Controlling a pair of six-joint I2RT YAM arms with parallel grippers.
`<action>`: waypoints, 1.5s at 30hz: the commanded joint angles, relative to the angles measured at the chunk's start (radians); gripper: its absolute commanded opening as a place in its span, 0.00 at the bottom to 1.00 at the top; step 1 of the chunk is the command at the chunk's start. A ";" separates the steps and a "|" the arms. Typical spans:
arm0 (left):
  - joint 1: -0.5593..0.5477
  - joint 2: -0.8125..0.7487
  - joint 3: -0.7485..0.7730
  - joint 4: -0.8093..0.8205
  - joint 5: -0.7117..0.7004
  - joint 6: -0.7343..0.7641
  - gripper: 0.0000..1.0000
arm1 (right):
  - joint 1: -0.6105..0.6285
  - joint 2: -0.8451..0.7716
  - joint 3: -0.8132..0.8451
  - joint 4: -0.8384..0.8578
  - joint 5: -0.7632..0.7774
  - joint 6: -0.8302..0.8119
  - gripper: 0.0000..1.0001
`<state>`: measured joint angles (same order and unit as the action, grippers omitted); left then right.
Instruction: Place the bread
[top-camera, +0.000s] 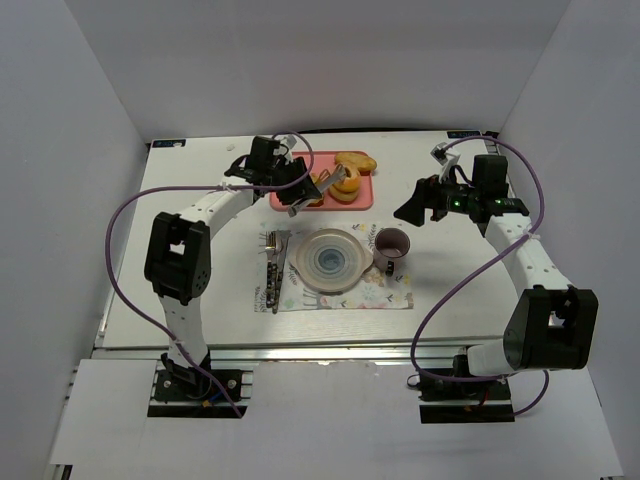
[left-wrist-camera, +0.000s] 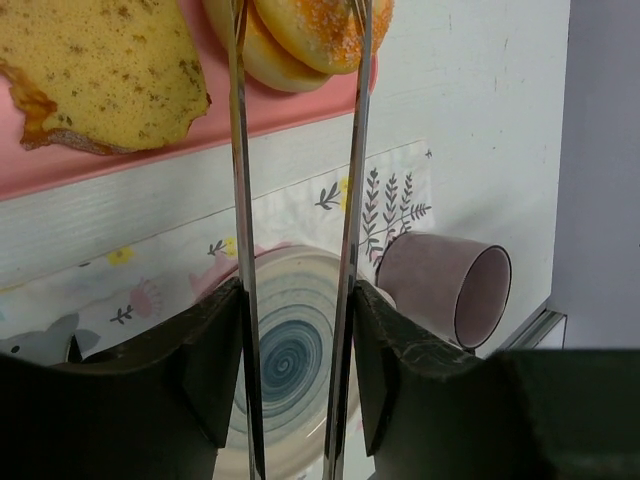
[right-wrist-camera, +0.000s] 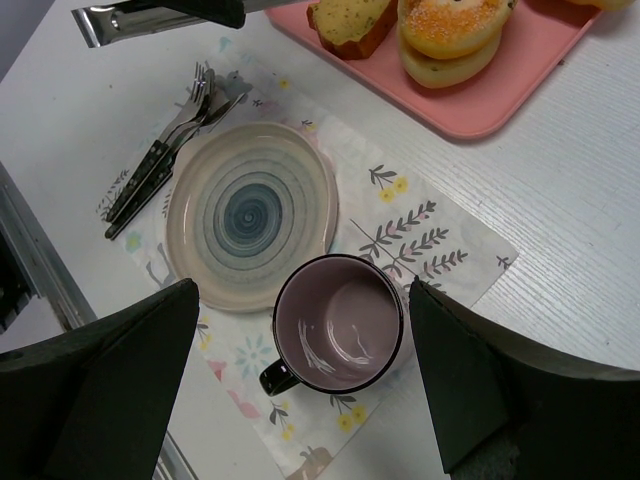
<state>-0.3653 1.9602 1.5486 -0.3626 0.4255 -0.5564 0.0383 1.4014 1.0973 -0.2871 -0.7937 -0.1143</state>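
None of the placing is judged done: the bread (right-wrist-camera: 450, 22) is seen on the tray (right-wrist-camera: 520, 90) atop a paler ring (right-wrist-camera: 440, 66), straddled by tongs (left-wrist-camera: 240, 200) clamped in the left fingers (left-wrist-camera: 210, 360), the right fingers (right-wrist-camera: 120, 370) spread empty; lifting and setting down, probably on the plate (right-wrist-camera: 255, 210), are left.

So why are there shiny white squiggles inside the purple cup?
Right wrist view: that is light glare on the glossy inside of the mug. Left wrist view: the dark fingers close to the lens look soft, and the tongs gleam. Top view: even light, faint shadows.
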 joint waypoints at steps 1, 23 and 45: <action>0.002 -0.001 0.047 -0.010 -0.007 0.013 0.54 | -0.006 -0.030 -0.010 0.029 -0.025 0.004 0.90; 0.002 -0.107 -0.022 0.172 0.022 -0.092 0.12 | -0.008 -0.042 -0.013 0.029 -0.024 0.007 0.89; 0.002 -0.788 -0.646 0.021 0.099 -0.089 0.07 | -0.011 -0.016 0.041 -0.009 -0.025 -0.013 0.89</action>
<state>-0.3637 1.2686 0.9760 -0.2920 0.4877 -0.6544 0.0330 1.3838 1.0847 -0.2897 -0.7959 -0.1150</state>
